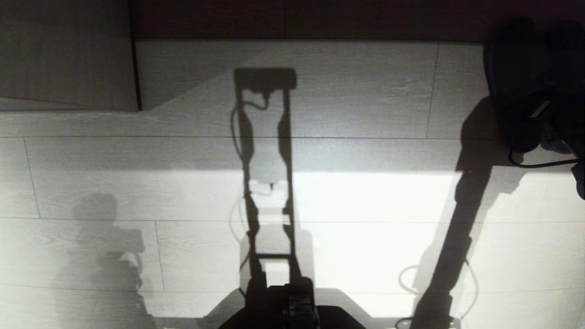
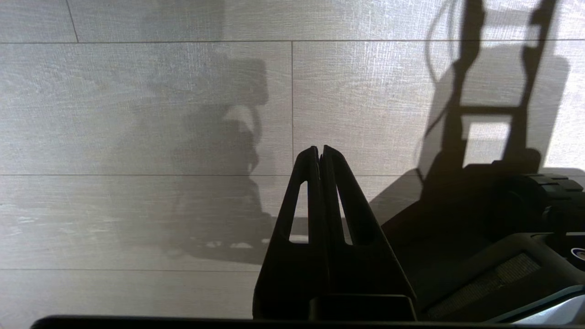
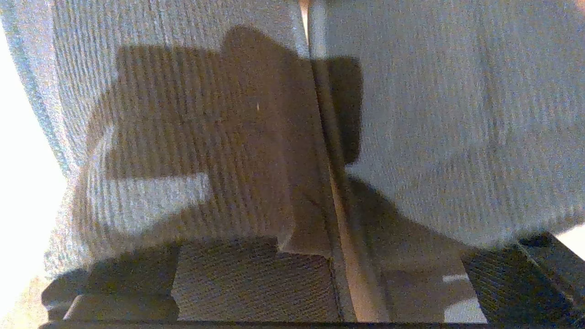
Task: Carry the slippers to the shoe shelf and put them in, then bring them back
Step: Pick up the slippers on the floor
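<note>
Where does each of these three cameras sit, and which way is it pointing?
Head view: on the head, looking down at the pale floor; base and right arm show.
Left wrist view: behind the shut left gripper, facing the floor; base alongside.
Right wrist view: behind the open right gripper, close on an unidentifiable grey ribbed surface.
Shared: head and left wrist both show floor and base.

Head camera looks steeply down from high onto the pale wood-grain plank floor (image 1: 365, 91); left wrist camera faces the same floor (image 2: 137, 114) from lower, sharing the tall frame-shaped shadow (image 1: 265, 183) (image 2: 493, 91); right wrist camera sits very close against grey ribbed fabric (image 3: 457, 114).
</note>
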Controlling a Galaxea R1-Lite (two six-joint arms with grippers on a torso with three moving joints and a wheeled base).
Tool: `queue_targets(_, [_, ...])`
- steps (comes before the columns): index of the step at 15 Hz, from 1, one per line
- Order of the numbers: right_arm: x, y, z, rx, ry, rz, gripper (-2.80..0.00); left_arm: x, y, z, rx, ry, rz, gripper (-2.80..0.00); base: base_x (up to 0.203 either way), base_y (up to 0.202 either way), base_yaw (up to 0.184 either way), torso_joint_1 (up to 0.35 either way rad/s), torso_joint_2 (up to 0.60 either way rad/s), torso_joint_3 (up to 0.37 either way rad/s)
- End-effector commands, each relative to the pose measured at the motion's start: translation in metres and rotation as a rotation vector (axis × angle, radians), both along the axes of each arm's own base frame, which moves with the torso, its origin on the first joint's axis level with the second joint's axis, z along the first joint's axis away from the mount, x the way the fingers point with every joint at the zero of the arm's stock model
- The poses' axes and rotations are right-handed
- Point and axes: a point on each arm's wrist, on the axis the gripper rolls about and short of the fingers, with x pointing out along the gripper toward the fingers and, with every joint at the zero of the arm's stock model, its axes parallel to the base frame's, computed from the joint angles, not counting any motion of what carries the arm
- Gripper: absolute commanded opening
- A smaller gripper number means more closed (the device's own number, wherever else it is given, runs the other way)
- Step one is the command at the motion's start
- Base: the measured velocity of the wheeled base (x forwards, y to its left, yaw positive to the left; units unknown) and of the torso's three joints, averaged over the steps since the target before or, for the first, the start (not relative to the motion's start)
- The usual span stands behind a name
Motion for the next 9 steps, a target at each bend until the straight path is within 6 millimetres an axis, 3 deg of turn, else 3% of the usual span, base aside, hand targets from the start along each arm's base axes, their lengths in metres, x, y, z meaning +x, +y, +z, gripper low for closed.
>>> queue_targets(1, [0.009, -0.002, -0.006, 0.002, -0.001, 0.007, 0.0, 0.0, 0.0, 0.0, 0.0, 0.0, 0.0, -2.8, 0.0, 0.0, 0.0, 0.0, 0.0, 0.0])
queue_targets(9, [0.029, -0.002, 0.005, -0.042, -0.085, 0.029, 0.0, 0.0, 0.0, 0.0, 0.0, 0.001, 0.0, -2.8, 0.0, 0.0, 0.0, 0.0, 0.0, 0.0])
